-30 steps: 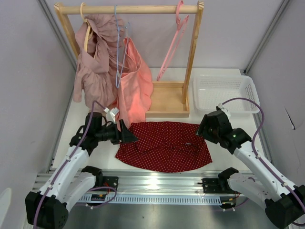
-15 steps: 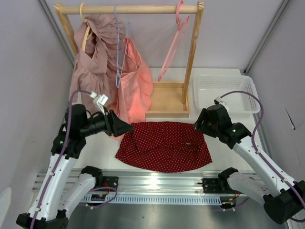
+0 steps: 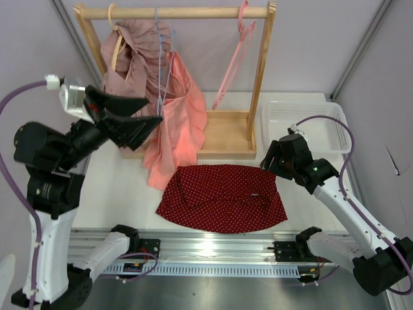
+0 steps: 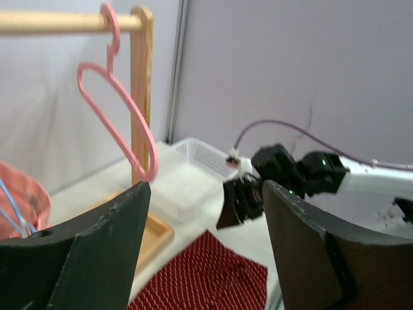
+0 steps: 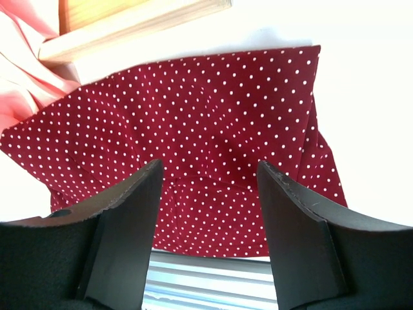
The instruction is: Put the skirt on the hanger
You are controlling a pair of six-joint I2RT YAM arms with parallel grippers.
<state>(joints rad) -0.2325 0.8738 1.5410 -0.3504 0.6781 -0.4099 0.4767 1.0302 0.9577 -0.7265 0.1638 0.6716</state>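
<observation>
Skirt [image 5: 213, 129] hem partly behind the right jaws; in the left wrist view, its lower part off-frame

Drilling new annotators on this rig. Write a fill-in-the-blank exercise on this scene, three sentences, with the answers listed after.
1. The dotted red skirt lies spread on the ____.
2. The pink hanger hangs from the wooden rail with ____ garment on it.
3. The left claw and the right claw are both ____, holding nothing.
Missing words: table; no; open.
</observation>
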